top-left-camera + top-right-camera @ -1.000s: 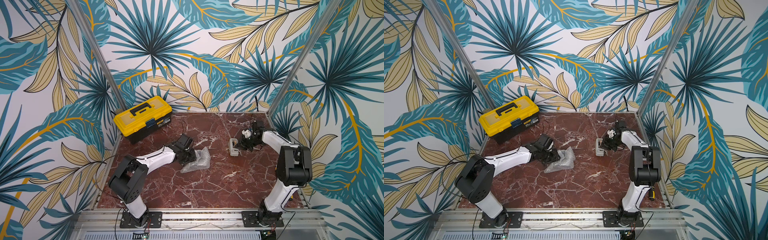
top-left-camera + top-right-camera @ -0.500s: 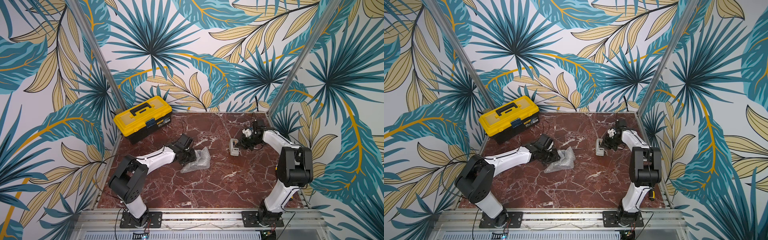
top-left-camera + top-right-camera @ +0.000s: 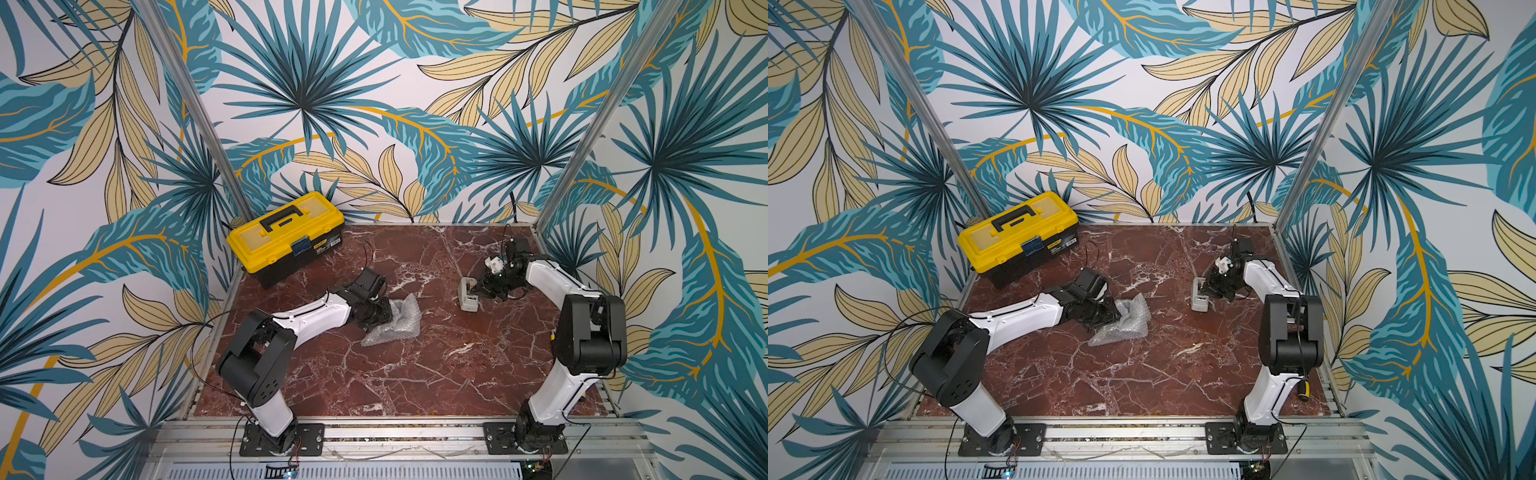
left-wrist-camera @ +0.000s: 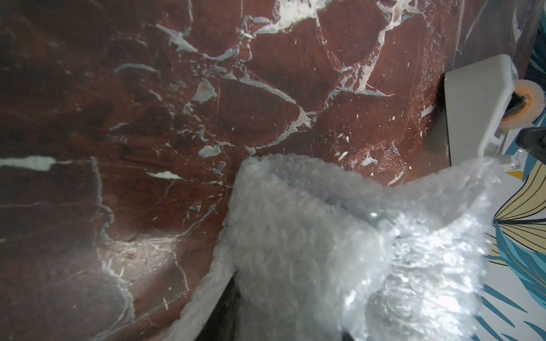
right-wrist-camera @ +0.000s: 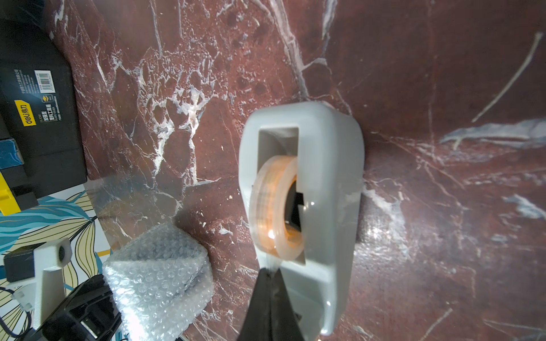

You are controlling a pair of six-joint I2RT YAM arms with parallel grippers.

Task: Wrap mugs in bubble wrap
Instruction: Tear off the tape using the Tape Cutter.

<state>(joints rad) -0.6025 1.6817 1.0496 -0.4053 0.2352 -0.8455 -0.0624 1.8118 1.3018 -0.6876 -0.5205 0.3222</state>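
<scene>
The bubble wrap (image 3: 397, 323) (image 3: 1127, 320) lies bunched into a bundle at mid-table. My left gripper (image 3: 379, 316) (image 3: 1111, 316) is shut on its left side. In the left wrist view the wrap (image 4: 310, 236) fills the space at the jaws and covers most of the fingers (image 4: 227, 310). The dark shape under the wrap is my own gripper finger. My right gripper (image 5: 269, 274) (image 3: 484, 286) is shut on the clear tape end at the grey tape dispenser (image 5: 331, 177) (image 3: 467, 296), right of the bundle (image 5: 159, 271).
A yellow and black toolbox (image 3: 286, 239) (image 3: 1017, 235) stands at the back left corner. The red marble table (image 3: 415, 374) is walled by leaf-patterned panels on three sides. Both arm bases sit on the front rail.
</scene>
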